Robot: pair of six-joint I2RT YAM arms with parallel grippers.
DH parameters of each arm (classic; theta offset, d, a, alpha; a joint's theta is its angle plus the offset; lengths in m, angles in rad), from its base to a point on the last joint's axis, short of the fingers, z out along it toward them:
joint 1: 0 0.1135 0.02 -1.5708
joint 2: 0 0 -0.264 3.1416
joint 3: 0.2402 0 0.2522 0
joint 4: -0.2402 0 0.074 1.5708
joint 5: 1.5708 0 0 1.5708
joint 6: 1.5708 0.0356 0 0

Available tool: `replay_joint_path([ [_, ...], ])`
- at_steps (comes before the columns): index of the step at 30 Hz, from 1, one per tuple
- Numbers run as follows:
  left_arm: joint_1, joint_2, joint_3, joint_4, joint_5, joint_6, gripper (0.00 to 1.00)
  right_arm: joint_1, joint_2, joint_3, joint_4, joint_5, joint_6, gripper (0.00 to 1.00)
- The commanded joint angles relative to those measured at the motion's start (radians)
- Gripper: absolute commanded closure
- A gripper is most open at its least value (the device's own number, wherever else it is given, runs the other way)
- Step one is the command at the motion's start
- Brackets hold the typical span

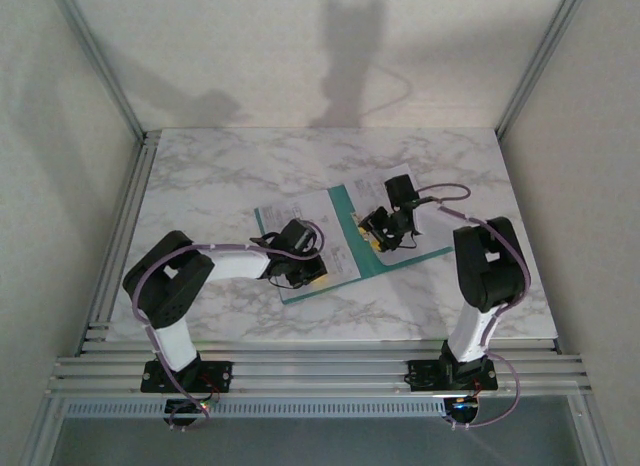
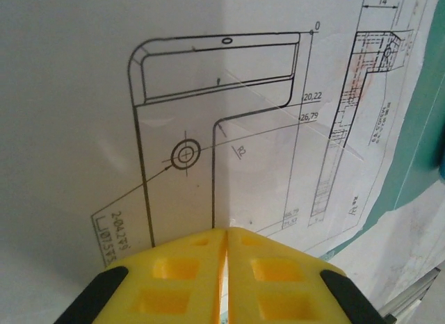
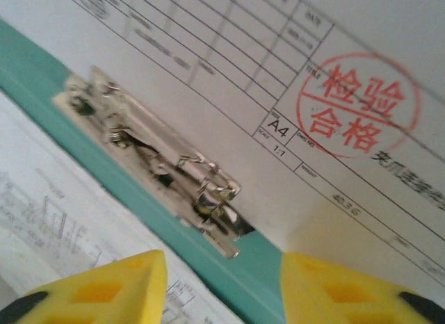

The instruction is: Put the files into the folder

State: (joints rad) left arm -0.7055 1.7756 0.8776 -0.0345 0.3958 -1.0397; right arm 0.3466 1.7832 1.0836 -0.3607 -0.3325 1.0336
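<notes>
The folder (image 1: 345, 221) lies open mid-table with white files (image 1: 295, 211) on both halves. Its metal clip (image 3: 160, 164) sits on the teal spine just ahead of the right gripper (image 3: 222, 268), long axis slanting along that spine, so the right arm is nearer. Its jaws stand apart, holding nothing, while the left gripper (image 2: 224, 232) is closed, tips at the drawing sheet (image 2: 208, 129) — likely pinning it

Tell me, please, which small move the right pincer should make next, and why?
Probably lower the right pincer onto the metal clip and close: its jaws stand open facing it, and the stamped sheet lies beside it on the teal folder.
</notes>
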Motion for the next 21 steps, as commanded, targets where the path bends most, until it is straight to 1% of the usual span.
replay_joint_path([
  [1, 0.035, -0.017, -0.051, -0.166, -0.080, 0.032, 0.89, -0.001, -0.089, 0.050, -0.058, 0.019, -0.018, 0.50],
  [5, 0.061, -0.049, -0.069, -0.181, -0.084, 0.046, 0.88, -0.003, -0.143, 0.019, -0.034, -0.003, -0.029, 0.50],
  [6, 0.067, -0.058, -0.073, -0.187, -0.087, 0.051, 0.89, -0.003, -0.154, 0.004, -0.028, -0.008, -0.033, 0.51],
  [9, 0.089, -0.085, -0.095, -0.195, -0.090, 0.058, 0.88, -0.002, -0.179, -0.063, 0.004, -0.029, -0.034, 0.64],
  [12, 0.109, -0.118, -0.116, -0.207, -0.096, 0.064, 0.88, 0.010, -0.190, -0.137, 0.038, -0.053, -0.021, 0.81],
  [14, 0.121, -0.137, -0.127, -0.216, -0.099, 0.069, 0.86, 0.031, -0.194, -0.175, 0.054, -0.060, -0.019, 0.87],
  [15, 0.127, -0.149, -0.130, -0.220, -0.100, 0.070, 0.84, 0.042, -0.194, -0.193, 0.066, -0.068, -0.015, 0.88],
  [17, 0.135, -0.169, -0.127, -0.233, -0.101, 0.074, 0.79, 0.065, -0.178, -0.215, 0.101, -0.099, -0.004, 0.89],
  [19, 0.141, -0.189, -0.101, -0.277, -0.118, 0.088, 0.67, 0.087, -0.159, -0.223, 0.122, -0.118, 0.003, 0.92],
  [20, 0.145, -0.203, -0.082, -0.305, -0.132, 0.099, 0.59, 0.097, -0.153, -0.227, 0.133, -0.121, 0.006, 0.93],
  [21, 0.155, -0.216, -0.068, -0.326, -0.139, 0.105, 0.53, 0.104, -0.148, -0.229, 0.142, -0.123, 0.013, 0.94],
])
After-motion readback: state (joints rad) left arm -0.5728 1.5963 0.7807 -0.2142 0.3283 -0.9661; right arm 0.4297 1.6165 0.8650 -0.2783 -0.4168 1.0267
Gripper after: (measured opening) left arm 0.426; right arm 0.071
